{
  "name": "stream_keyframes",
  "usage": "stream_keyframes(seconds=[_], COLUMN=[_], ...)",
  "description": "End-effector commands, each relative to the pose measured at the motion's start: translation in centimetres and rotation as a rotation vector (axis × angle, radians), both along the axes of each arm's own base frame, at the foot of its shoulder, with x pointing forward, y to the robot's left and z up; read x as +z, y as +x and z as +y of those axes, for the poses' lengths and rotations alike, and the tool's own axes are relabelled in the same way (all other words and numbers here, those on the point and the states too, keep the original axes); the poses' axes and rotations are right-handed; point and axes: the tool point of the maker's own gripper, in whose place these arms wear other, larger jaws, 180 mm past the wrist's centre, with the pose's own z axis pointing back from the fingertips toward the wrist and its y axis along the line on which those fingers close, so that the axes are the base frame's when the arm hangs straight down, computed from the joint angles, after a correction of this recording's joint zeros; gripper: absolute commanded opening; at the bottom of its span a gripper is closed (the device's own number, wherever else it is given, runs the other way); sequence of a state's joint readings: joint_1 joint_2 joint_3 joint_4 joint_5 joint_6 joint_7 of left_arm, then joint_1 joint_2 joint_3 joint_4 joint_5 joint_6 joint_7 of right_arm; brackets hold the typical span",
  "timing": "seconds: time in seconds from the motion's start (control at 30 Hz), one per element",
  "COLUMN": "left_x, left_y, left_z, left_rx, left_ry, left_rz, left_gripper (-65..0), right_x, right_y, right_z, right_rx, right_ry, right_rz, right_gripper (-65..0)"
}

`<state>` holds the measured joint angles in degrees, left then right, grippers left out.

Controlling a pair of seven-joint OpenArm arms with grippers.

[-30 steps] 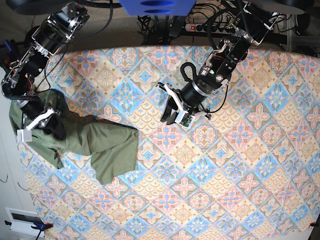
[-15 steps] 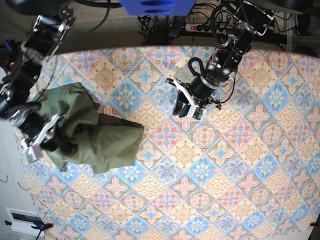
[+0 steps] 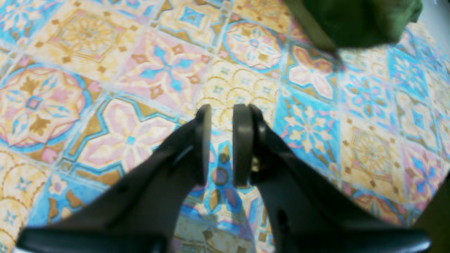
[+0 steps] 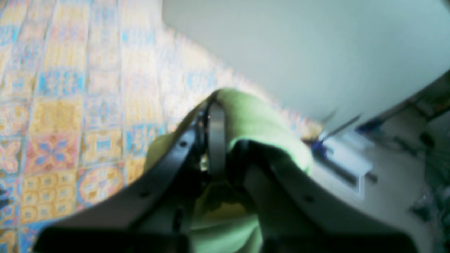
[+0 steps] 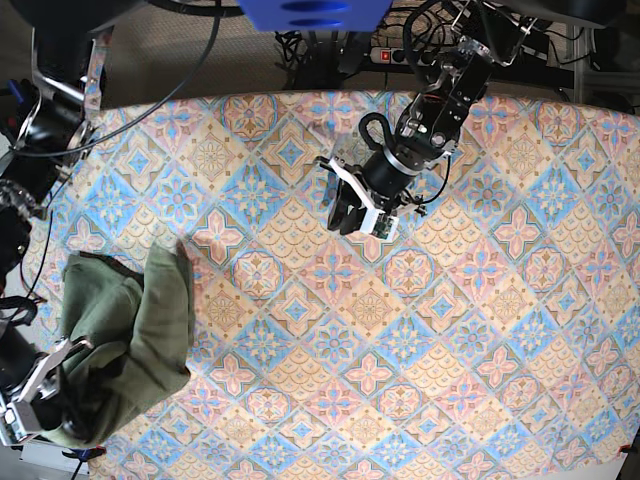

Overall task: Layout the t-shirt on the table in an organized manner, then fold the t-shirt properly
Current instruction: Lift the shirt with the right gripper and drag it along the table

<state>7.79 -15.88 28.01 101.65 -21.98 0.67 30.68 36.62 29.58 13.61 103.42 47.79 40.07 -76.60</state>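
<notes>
The olive-green t-shirt (image 5: 140, 335) hangs bunched over the table's (image 5: 450, 350) front-left corner. My right gripper (image 5: 72, 424) is shut on a fold of it at the table edge. In the right wrist view the green t-shirt (image 4: 256, 116) wraps over the pinching right gripper (image 4: 225, 140). My left gripper (image 5: 350, 216) hovers over the far middle of the table, well away from the shirt. In the left wrist view the left gripper (image 3: 221, 144) has its pads a little apart with only the table (image 3: 105, 70) showing between them. A corner of the t-shirt (image 3: 351, 21) shows at top right.
Cables and a power strip (image 5: 400, 55) lie beyond the table's far edge. A blue mount (image 5: 310, 12) sits at top centre. Past the left table edge are pale floor and a white box (image 4: 348, 165).
My right arm has pulled the t-shirt from the left middle of the table toward the front-left corner, where it is more bunched. My left arm has shifted slightly.
</notes>
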Motion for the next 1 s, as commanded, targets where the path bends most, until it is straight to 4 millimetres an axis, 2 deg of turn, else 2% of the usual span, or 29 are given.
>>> stream_keyframes(seconds=[0.0,0.07,0.17,0.27,0.4,0.47,0.57,0.63,0.7,0.73,0.77,0.83,0.87,0.93,0.97], left_x=[0.9,0.4,0.3,0.3,0.7,0.7,1.4,2.3,1.9,1.9,2.0,2.1,2.1,2.1,2.1], left_y=[0.5,0.6,0.6,0.6,1.4,1.5,1.9,2.8,2.9,3.1,3.3,3.5,3.5,3.5,3.5], left_z=[-0.3,-0.5,-0.8,-0.9,-1.1,-2.2,-3.6,-4.8,-6.4,-6.9,-7.2,-7.2,-7.2,-7.2,-7.3], left_rx=[0.003,0.006,0.008,0.008,0.01,0.013,0.017,0.016,0.005,0.0,-0.001,-0.002,-0.002,-0.002,-0.001], left_ry=[-0.01,0.008,0.013,0.009,0.006,-0.022,-0.061,-0.089,-0.11,-0.113,-0.116,-0.116,-0.116,-0.117,-0.117], left_rz=[-0.037,-0.038,-0.039,-0.038,-0.052,-0.042,-0.046,-0.058,-0.037,-0.036,-0.035,-0.039,-0.04,-0.039,-0.037], left_gripper=[-54.1,-54.2,-54.2,-54.2,-54.2,-54.2,-54.2,-54.2,-54.2,-54.2,-54.2,-54.2,-54.2,-54.2,-54.2], right_x=[3.5,5.4,7.0,5.7,5.0,3.5,3.2,1.4,-0.6,-1.4,-1.9,-3.0,-3.5,-3.5,-3.1], right_y=[-0.4,-1.0,-1.8,-0.9,-0.8,-1.2,-1.7,-2.1,-2.9,-3.0,-2.6,-0.9,-0.9,-1.9,-1.5], right_z=[0.2,0.6,-0.5,-0.4,0.0,2.0,3.0,4.9,7.8,8.6,8.7,7.2,7.4,9.6,9.0], right_rx=[0.029,0.07,0.08,0.069,0.088,0.141,0.167,0.237,0.345,0.362,0.347,0.245,0.243,0.315,0.278], right_ry=[0.015,0.057,0.14,0.119,0.125,0.082,0.057,0.061,0.065,0.054,0.036,-0.019,-0.039,-0.058,-0.081], right_rz=[-0.099,-0.15,-0.201,-0.15,-0.125,-0.086,-0.081,-0.02,0.046,0.063,0.068,0.083,0.098,0.091,0.068], right_gripper=[-63.5,-63.5,-63.5,-63.5,-63.5,-63.5,-63.5,-63.5,-63.4,-63.5,-63.5,-63.5,-63.5,-63.5,-63.5])
